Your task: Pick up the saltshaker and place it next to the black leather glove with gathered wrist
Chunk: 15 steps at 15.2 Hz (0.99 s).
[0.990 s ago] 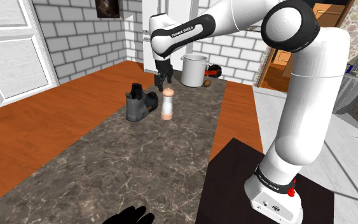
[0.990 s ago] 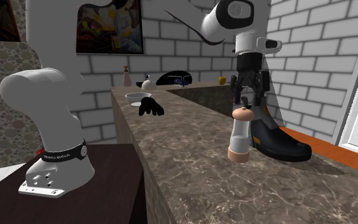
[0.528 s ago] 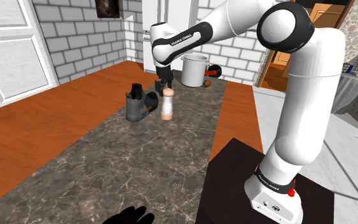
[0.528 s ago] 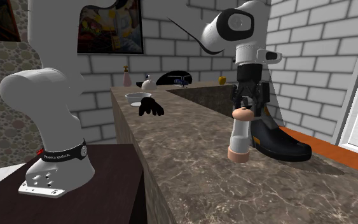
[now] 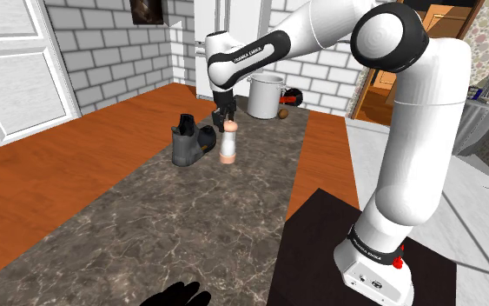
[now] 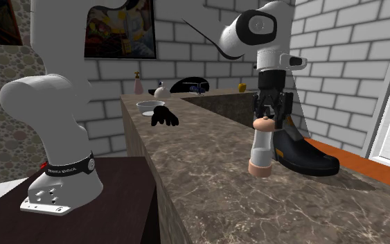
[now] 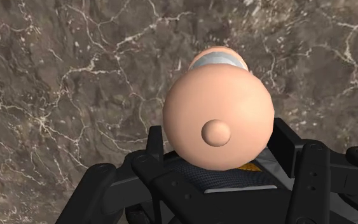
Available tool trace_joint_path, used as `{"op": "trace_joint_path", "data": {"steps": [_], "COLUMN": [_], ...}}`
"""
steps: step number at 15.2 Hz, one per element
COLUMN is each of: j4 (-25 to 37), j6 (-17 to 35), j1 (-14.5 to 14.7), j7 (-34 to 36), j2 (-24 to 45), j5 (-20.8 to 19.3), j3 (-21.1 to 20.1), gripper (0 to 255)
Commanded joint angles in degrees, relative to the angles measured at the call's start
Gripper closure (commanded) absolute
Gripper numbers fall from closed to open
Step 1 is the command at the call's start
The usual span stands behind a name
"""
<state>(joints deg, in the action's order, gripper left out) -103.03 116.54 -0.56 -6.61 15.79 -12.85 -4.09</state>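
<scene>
On the desk (image 5: 190,217), just beside a black boot (image 5: 188,143), the saltshaker (image 5: 227,145) stood upright, white with peach knobbed cap and base, the hand (image 5: 226,117) at its cap, grip impossible to tell; the arm (image 5: 320,30) read FRANKA EMIKA.

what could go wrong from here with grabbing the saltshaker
1. The saltshaker stands tall and narrow, and the end effector is at its rounded cap; a high or off-centre grip might tip it or slip.
2. The black boot stands close beside it, so lowering further could bump the boot.
3. The black glove lies close to a bowl, so the placing spot may be tight.
</scene>
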Motion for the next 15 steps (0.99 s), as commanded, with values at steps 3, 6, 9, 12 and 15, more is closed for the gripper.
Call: {"op": "trace_joint_path", "data": {"steps": [3, 6, 9, 12, 15], "j4": [-0.01, -0.04, 0.38, 1.69, 3.12], "j6": [0.00, 0.03, -0.66, -2.68, -4.72], "j1": [0.01, 0.01, 0.00, 0.01, 0.03], "j7": [0.01, 0.02, -0.15, -0.58, -1.00], "j2": [0.03, 0.03, -0.25, -1.00, -1.65], "j5": [0.00, 0.00, 0.10, 0.35, 0.57], "j3": [-0.01, 0.00, -0.02, -0.09, -0.14], "gripper": [255, 255, 255, 255, 255]}}
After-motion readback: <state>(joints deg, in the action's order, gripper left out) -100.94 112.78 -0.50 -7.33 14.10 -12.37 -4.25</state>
